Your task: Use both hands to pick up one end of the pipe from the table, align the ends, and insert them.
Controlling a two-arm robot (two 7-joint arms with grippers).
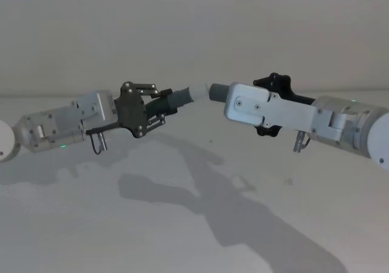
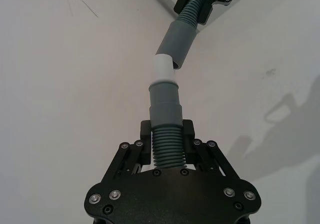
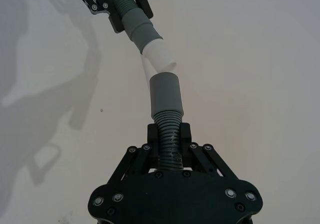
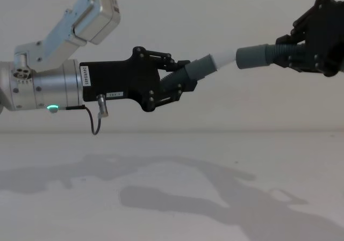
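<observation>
Pipe halves (image 4: 201, 66) meet mid-air above the desk (image 4: 54, 219), upper centre of the chest view, with the left gripper (image 4: 180, 82) and right gripper (image 4: 293, 50) fingers each clamped on one; the white tip (image 4: 224, 57) looks angled to the socket mouth (image 4: 250, 56), so pushing may jam it against the rim.

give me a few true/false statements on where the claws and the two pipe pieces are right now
1. The left claw grips the white-tipped piece. True.
2. Both pieces lie on the table. False: both are held in the air above it.
3. The right claw holds the socket piece by its ribbed section. True.
4. The plug is fully seated in the socket. False: the white tip shows bare at the socket mouth, angled to it.
</observation>
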